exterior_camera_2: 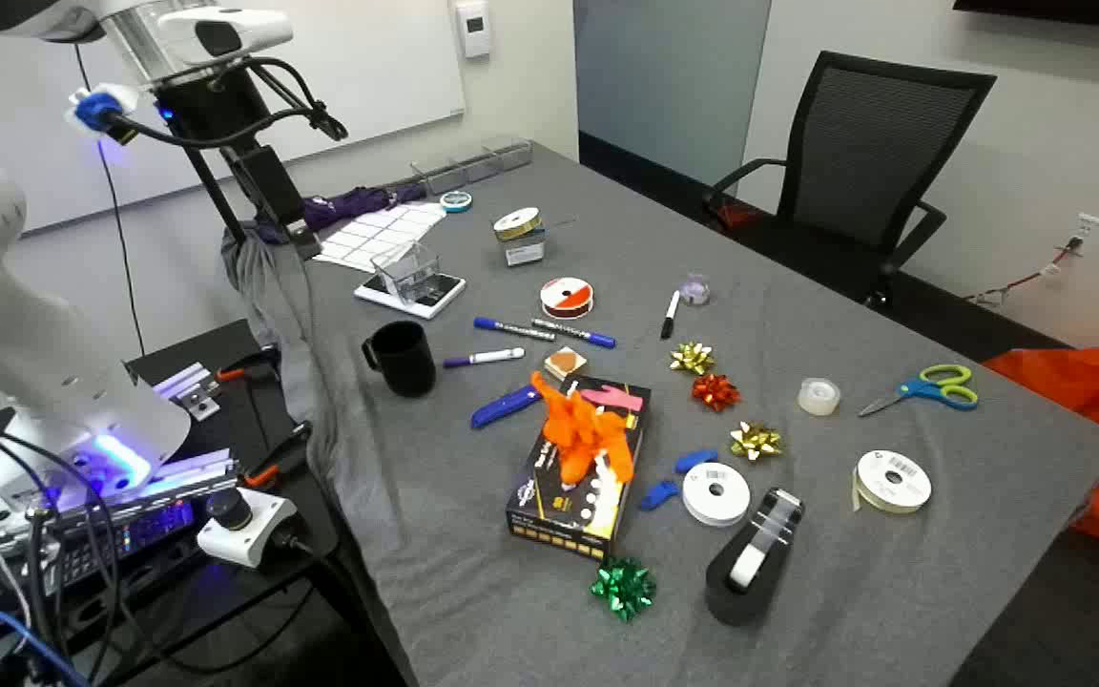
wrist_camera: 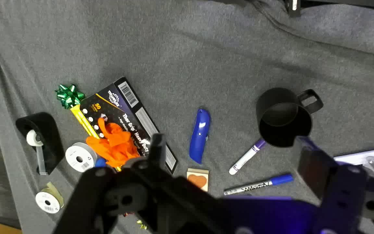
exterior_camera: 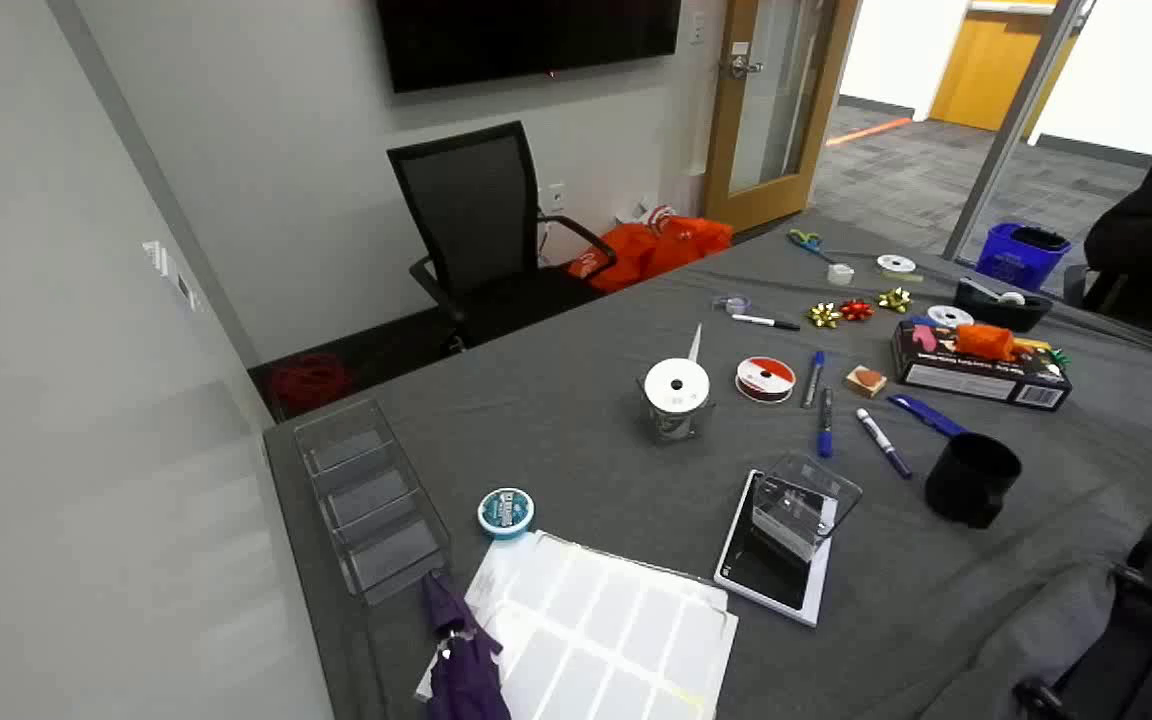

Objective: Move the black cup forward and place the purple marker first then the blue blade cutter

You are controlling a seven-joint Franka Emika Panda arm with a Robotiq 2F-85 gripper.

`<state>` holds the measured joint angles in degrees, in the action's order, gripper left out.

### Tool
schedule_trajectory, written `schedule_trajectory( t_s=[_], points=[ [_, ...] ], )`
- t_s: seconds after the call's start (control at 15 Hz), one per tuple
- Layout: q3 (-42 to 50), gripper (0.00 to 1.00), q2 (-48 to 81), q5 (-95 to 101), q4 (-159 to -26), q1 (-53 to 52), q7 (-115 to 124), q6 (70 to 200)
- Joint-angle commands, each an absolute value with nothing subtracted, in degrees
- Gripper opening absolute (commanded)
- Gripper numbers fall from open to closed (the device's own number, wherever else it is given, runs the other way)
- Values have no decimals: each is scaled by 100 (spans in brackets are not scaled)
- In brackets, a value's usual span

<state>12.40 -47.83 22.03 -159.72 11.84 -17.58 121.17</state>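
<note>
Matte black, the cup (wrist_camera: 281, 122) stands upright on the grey-clothed table (exterior_camera_2: 893, 572), its mouth up and its handle, in an exterior view, pointing to the side where the white arm (exterior_camera_2: 63, 334) is mounted. Just beside it lies the purple marker (wrist_camera: 247, 157), white along the barrel and purple at the end nearest the cup. The blue blade cutter (wrist_camera: 200, 136) lies flat on the cloth too, between the cup and a black printed box (wrist_camera: 138, 125); in the wrist view a strip of cloth separates it from each. Marker and cutter are both outside the cup.

The hand (wrist_camera: 232, 152) hangs from the arm with its fingers (wrist_camera: 157, 148) spread wide, and in the wrist view the table shows through the gap between them. In an exterior view these slant downward, well apart from the cup.

Two blue-capped markers (exterior_camera_2: 514, 329) lie near the purple one, and a small block (wrist_camera: 197, 179) with a heart-shaped top sits near one end of the cutter. Crumpled orange material (wrist_camera: 117, 144) covers part of the box, with a black tape dispenser (exterior_camera_2: 740, 587) and a white ribbon spool (exterior_camera_2: 716, 477) near by. On the side of the cup away from the box is a white-edged tablet (exterior_camera: 766, 570) with a clear container (exterior_camera: 804, 505) resting on it; beyond that, in both exterior views, lie a white gridded sheet (exterior_camera: 606, 650) and a bundle of purple fabric (exterior_camera: 466, 670).
</note>
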Motion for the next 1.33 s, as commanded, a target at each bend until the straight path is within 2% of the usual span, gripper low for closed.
schedule_trajectory(
  t_s=[0.0, 0.53, 1.27],
  points=[
    [1241, 100, -4786, 2200, -15959, 1175, -1757, 12094],
    [1375, 100, -4044, 832, -15908, 859, -1196, 11951],
    [1608, 100, -2485, -913, -15964, 698, -1066, 13425]
  ],
)
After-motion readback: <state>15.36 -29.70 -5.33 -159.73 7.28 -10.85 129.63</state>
